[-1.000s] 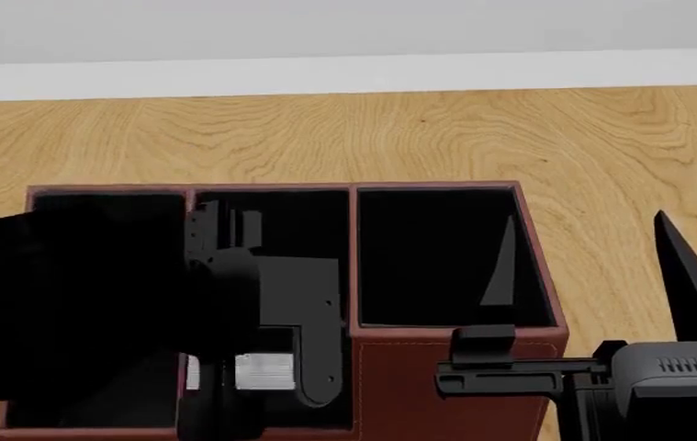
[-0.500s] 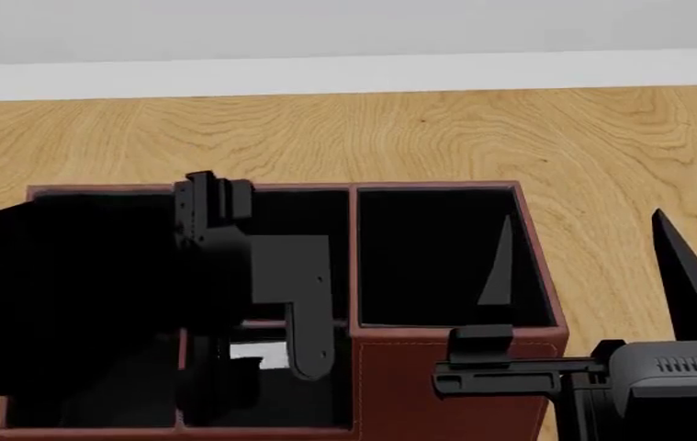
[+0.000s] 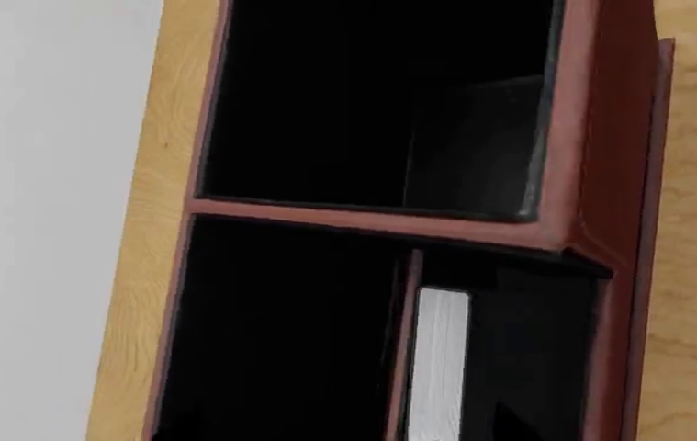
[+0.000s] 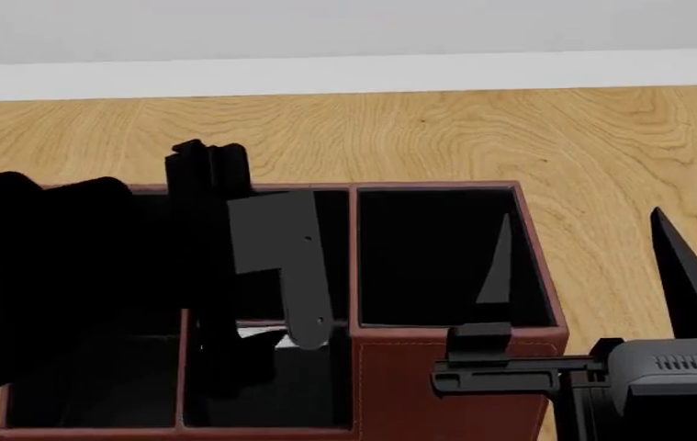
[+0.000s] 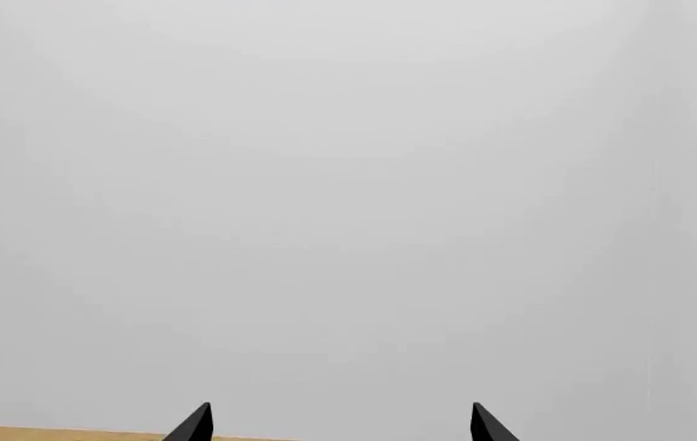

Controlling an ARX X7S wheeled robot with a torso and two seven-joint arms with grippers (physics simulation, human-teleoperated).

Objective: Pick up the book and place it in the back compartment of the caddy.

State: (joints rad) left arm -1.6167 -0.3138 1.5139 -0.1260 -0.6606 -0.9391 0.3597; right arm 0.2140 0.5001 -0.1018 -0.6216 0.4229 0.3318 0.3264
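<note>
The dark red caddy (image 4: 458,386) stands on the wooden table. The book (image 3: 440,367) stands on edge, pale page side up. It is inside the small narrow black-lined cell, the front compartment (image 3: 532,367), and leans against its divider. In the head view the book is a white patch (image 4: 260,334) in that cell (image 4: 268,395) on the caddy's near side. My left gripper (image 4: 263,347) hangs above it with its fingers apart, not touching the book. My right gripper (image 4: 582,216) is open and empty by the caddy's right end. In the right wrist view it (image 5: 338,413) faces a blank wall.
A large square cell (image 4: 446,257) lies at the caddy's right and another (image 3: 373,101) shows in the left wrist view. My black left arm (image 4: 66,285) hides the caddy's left cells. Bare wooden table (image 4: 446,138) runs behind and right of the caddy, up to a white wall.
My left arm and gripper have risen and drawn back from the near cell. The book's white patch sits slightly farther up the head view. The right arm has not moved.
</note>
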